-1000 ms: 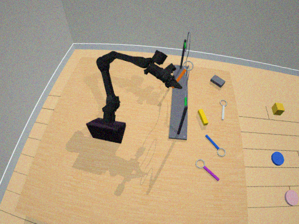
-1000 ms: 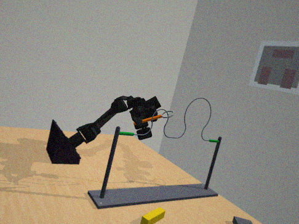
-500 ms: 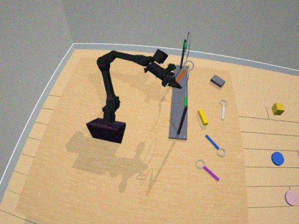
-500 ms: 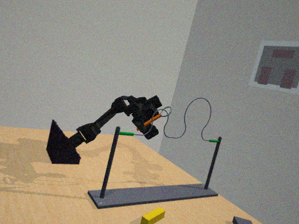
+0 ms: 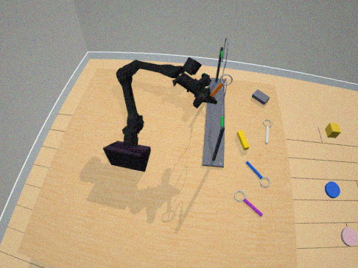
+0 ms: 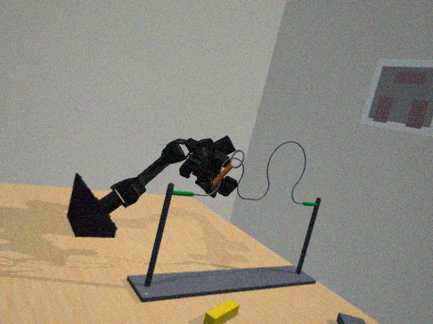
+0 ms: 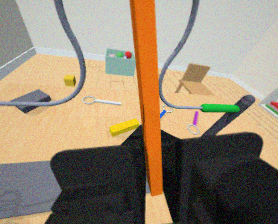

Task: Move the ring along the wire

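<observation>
Black pincer (image 5: 213,98) (image 6: 215,184) (image 7: 145,128): closed on the slim orange bar handle (image 5: 217,90) (image 6: 224,174) (image 7: 146,75). Handle slopes up in the exterior view to a thin grey metal-looking ring (image 5: 232,79) (image 6: 244,158), held high between the posts, off both green parts. Ring overlaps the curvy thin grey wire (image 5: 227,43) (image 6: 306,159) (image 7: 82,65) in that view; threading and contact too fine to tell.

Wire ends: green sleeve (image 5: 222,121) (image 6: 183,193) (image 7: 220,108) at one dark upright post (image 5: 219,143) (image 6: 159,235) (image 7: 225,117); second green sleeve (image 5: 222,54) (image 6: 310,204) at the other dark post (image 5: 219,67) (image 6: 307,239). Both posts stand on a long flat grey base (image 5: 213,128) (image 6: 232,281) (image 7: 25,185).

Farther out, on the wood-grain table (image 5: 74,209) (image 6: 27,297) (image 7: 60,120): yellow bar (image 5: 243,140) (image 6: 222,312) (image 7: 124,127) near the base, dark grey block (image 5: 261,96) (image 6: 349,319) (image 7: 31,99), and three ringed sticks lying flat: white (image 5: 267,135) (image 7: 107,102), blue (image 5: 254,169) (image 7: 163,114), purple (image 5: 253,207) (image 7: 195,118). Well apart, beyond these: yellow cube (image 5: 332,130) (image 7: 70,80), blue disc (image 5: 332,189), pink disc (image 5: 349,236).
</observation>
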`<state>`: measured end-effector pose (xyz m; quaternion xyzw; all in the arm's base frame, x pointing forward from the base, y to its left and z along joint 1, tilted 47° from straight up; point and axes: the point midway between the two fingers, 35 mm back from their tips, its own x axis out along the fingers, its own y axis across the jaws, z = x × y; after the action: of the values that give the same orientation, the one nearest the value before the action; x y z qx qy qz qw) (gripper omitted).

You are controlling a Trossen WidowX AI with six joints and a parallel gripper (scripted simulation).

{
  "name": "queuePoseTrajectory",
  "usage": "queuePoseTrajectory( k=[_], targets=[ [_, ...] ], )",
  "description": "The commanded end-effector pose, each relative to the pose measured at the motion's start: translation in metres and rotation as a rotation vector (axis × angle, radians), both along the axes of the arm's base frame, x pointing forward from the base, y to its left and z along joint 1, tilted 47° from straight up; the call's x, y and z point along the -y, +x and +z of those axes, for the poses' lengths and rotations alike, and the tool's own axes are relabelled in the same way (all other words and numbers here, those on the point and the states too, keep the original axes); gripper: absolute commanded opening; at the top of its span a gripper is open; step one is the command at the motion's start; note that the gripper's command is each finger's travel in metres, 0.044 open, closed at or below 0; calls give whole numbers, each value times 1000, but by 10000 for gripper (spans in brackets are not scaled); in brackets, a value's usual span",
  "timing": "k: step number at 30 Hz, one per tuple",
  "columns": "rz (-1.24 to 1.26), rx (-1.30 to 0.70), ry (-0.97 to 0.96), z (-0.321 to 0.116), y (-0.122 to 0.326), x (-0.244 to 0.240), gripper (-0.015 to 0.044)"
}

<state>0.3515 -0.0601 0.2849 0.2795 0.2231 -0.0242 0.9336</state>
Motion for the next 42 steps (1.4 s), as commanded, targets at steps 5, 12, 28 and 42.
queuePoseTrajectory(
  k=[5, 12, 28, 42],
  targets=[
    [13, 20, 197, 9, 1, -11, -150],
    [21, 36, 371, 18, 1, -18, -150],
    [39, 74, 769, 43, 1, -29, -150],
    [54, 108, 1118, 67, 0, -30, -150]
  ],
)
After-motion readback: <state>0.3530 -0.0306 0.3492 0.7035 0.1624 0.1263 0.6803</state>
